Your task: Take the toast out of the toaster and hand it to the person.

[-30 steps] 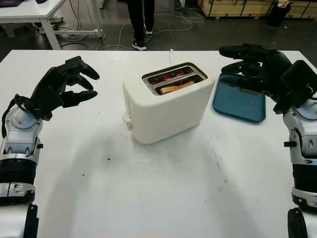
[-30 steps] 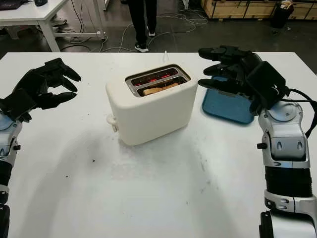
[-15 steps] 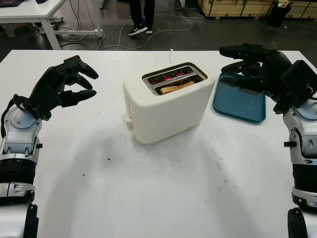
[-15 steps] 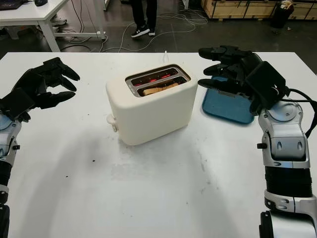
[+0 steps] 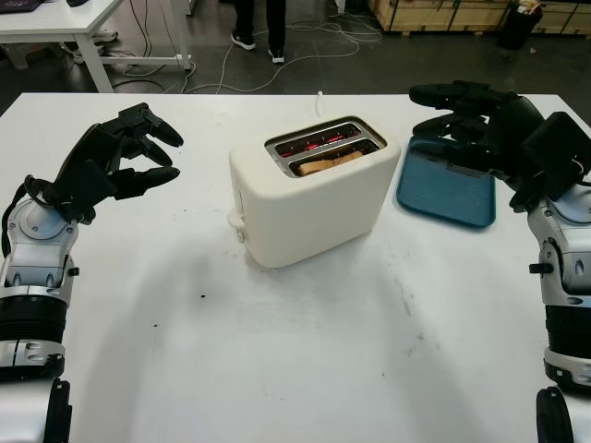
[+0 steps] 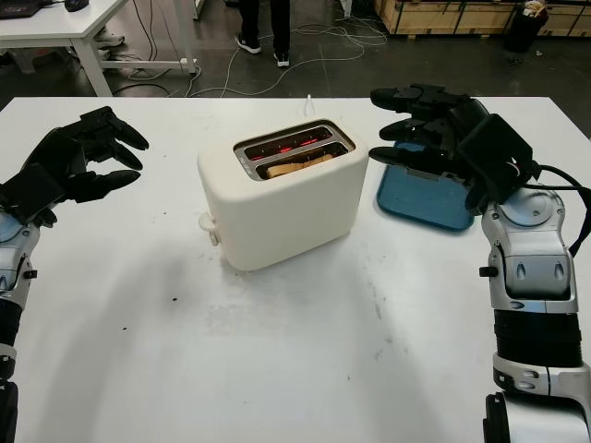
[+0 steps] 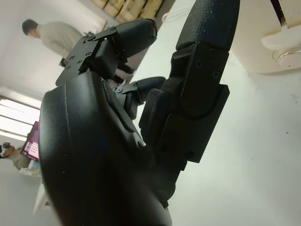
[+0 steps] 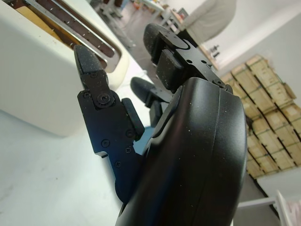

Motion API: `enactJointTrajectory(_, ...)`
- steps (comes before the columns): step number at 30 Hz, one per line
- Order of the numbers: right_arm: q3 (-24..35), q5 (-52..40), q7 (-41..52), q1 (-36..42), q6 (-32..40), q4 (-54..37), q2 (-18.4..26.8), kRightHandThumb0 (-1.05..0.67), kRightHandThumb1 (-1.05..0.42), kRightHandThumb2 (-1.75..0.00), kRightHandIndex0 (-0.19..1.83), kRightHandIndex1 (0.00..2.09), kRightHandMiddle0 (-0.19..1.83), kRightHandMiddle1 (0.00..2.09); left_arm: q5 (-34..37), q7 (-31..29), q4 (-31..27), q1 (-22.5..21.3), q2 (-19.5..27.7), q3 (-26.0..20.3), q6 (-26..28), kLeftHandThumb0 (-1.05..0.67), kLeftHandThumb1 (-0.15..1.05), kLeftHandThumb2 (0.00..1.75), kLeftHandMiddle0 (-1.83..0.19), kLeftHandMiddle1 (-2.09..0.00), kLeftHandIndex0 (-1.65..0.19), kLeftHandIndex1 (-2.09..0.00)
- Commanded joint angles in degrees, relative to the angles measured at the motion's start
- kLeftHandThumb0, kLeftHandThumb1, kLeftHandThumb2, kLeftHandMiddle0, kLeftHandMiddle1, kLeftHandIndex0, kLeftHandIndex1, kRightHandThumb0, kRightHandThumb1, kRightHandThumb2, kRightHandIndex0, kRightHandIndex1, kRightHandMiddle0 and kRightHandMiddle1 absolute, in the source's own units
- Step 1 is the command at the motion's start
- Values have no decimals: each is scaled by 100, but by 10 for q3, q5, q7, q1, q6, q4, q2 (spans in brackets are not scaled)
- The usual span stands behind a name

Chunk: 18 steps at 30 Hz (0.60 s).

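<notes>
So I've got the toaster (image 5: 309,192) sitting mid-table (image 5: 295,369), cream colored, lever side facing my left. The toast (image 5: 325,162) is down in the near slot, top edge just poking up, and the far slot is glowing red inside.

My left hand (image 5: 115,161) is up off the table, well to the left of the toaster, open and holding nothing. My right hand (image 5: 476,125) is up on the other side, just right of the toaster and above the near end of a blue tray (image 5: 445,192), also open with nothing in it. Neither one is touching the toaster.

There's a person (image 5: 258,20) standing on the floor past the far edge of the table; from the head camera I get just their legs and shoes.
</notes>
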<state>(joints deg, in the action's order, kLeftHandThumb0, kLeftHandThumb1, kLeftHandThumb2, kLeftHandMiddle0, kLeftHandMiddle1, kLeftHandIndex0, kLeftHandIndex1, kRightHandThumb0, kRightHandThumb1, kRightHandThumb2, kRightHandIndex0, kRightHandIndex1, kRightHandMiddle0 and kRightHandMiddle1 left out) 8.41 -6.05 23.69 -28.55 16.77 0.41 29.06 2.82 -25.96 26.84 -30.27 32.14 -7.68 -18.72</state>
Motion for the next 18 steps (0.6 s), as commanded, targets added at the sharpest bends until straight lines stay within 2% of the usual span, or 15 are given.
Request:
enactJointTrajectory(1,1,-1,-3,-2,-11,4,-1,-32,-77,0,26,100,60,17,3,3,-1,-2,-3,-3,-3,-105,92,7,-32,-146,-31,-135)
enactJointTrajectory(18,2,-3,-3,-3,-5,1,-1,-33,-77,0,25,100,59,17,2,3,3,-3,-3,-3,-9,-105,92,7,-32,-145,-32,-134)
